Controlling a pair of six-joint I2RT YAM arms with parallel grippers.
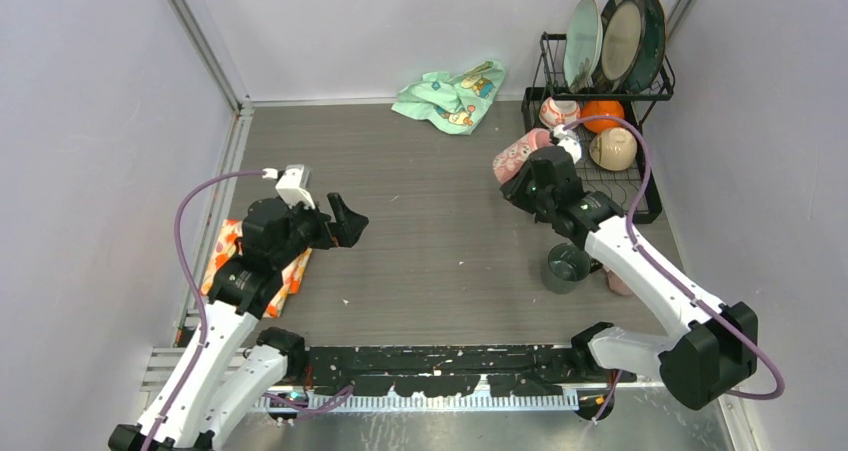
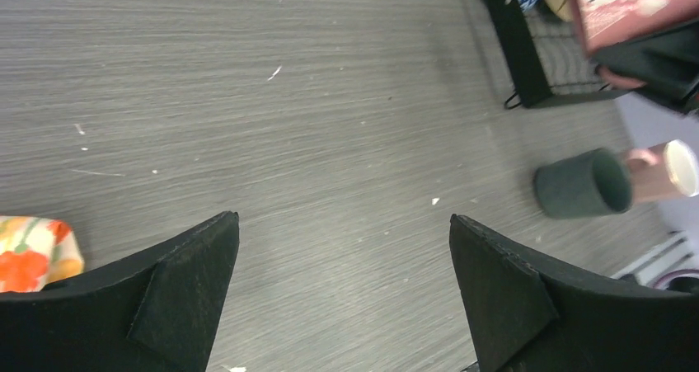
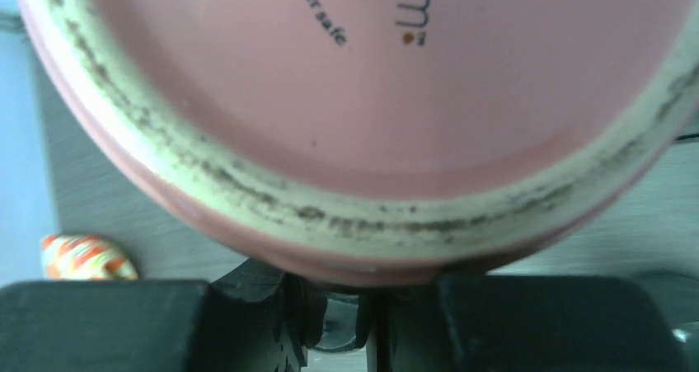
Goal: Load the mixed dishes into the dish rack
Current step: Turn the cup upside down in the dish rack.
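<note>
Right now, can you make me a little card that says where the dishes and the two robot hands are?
Left gripper: open, empty, over the table
Right gripper: shut on the pink patterned cup, close to the dish rack
Plates: three, standing in the rack's upper shelf
Bowls: in the rack's lower basket
Not loaded yet: dark green cup and plain pink cup, side by side on the table
Cloths: mint-green cloth at the back, orange floral cloth under the left arm
</note>
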